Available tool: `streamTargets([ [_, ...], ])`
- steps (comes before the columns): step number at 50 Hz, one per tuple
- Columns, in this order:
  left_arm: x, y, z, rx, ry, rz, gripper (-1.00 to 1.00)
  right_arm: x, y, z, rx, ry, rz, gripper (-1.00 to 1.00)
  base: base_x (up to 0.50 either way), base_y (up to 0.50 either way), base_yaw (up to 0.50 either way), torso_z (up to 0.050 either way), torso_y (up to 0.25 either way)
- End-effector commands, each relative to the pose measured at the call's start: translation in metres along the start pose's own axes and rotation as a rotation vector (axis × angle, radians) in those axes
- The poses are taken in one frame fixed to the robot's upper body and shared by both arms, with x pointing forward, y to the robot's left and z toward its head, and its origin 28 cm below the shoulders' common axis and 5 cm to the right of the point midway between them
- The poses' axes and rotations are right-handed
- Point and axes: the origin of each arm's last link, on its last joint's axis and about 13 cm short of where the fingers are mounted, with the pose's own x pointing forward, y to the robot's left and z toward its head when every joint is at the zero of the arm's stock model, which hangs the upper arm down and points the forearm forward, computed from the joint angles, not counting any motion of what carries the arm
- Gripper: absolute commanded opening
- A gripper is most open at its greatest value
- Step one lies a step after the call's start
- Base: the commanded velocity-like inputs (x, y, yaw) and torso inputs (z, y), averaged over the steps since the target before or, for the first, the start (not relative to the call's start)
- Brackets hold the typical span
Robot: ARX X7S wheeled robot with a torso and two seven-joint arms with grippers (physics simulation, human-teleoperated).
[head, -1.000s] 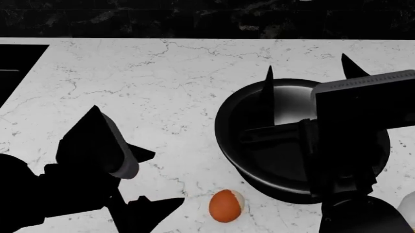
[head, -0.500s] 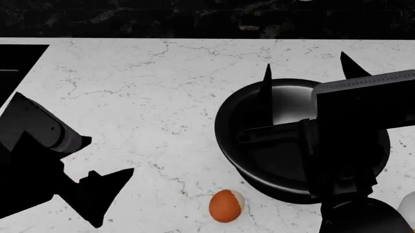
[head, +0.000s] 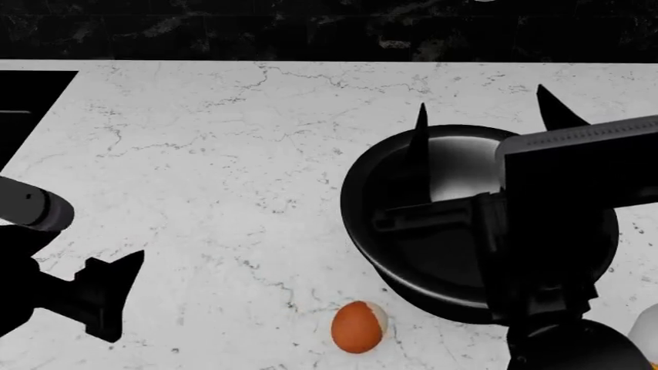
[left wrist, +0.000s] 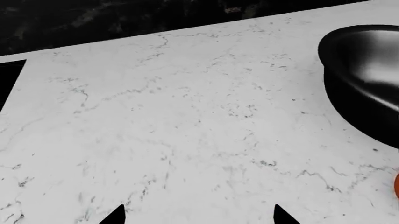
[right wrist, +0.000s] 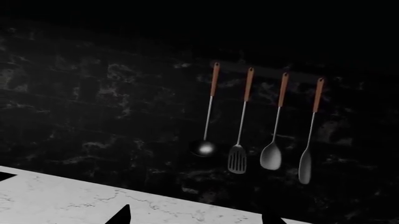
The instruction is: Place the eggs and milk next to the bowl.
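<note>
The black bowl (head: 452, 181) stands on the white marble counter at centre right; it also shows in the left wrist view (left wrist: 365, 70). One orange-brown egg (head: 358, 327) with a whitish patch lies just in front-left of the bowl, apart from it; a sliver of it shows in the left wrist view (left wrist: 396, 185). The other egg is hidden. A white bit of the milk (head: 646, 331) shows at the bottom right edge. My right gripper (head: 481, 108) hovers over the bowl, open and empty, also seen in its wrist view (right wrist: 196, 215). My left gripper (head: 115, 297), also (left wrist: 196, 217), is open and empty, far left of the egg.
A black rectangular opening (head: 29, 96) cuts into the counter at the far left. A dark wall runs behind the counter, with several hanging utensils (right wrist: 262, 116). My right arm (head: 575, 231) covers the bowl's right side.
My left arm has drawn back to the left and down, away from the egg. The right gripper has barely shifted. The egg and the bowl have not moved.
</note>
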Motion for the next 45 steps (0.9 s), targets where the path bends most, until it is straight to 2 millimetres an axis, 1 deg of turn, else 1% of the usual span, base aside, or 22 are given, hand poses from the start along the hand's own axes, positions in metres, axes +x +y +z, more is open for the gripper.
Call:
streamTargets([
  [1, -0.005, 0.007, -0.004, -0.044, -0.005, 0.107, 1.00, 0.000, -0.002, 0.001, 0.025, -0.017, 0.005, 1.00, 0.00, 0.00, 0.00, 0.000, 0.000],
  [13, -0.014, 0.015, -0.014, -0.065, 0.024, 0.170, 1.00, 0.000, -0.001, -0.002, 0.031, -0.015, 0.009, 1.00, 0.00, 0.00, 0.00, 0.000, 0.000],
  [19, -0.019, 0.018, -0.017, -0.129, 0.008, 0.194, 1.00, 0.001, -0.001, -0.002, 0.033, -0.015, 0.013, 1.00, 0.00, 0.00, 0.00, 0.000, 0.000],
  [27, -0.022, 0.023, -0.028, -0.183, 0.009, 0.229, 1.00, 0.002, -0.001, -0.003, 0.031, -0.012, 0.015, 1.00, 0.00, 0.00, 0.00, 0.000, 0.000],
  [45, -0.028, 0.036, -0.034, -0.331, -0.072, 0.374, 1.00, 0.002, 0.001, -0.004, 0.032, -0.010, 0.023, 1.00, 0.00, 0.00, 0.00, 0.000, 0.000],
])
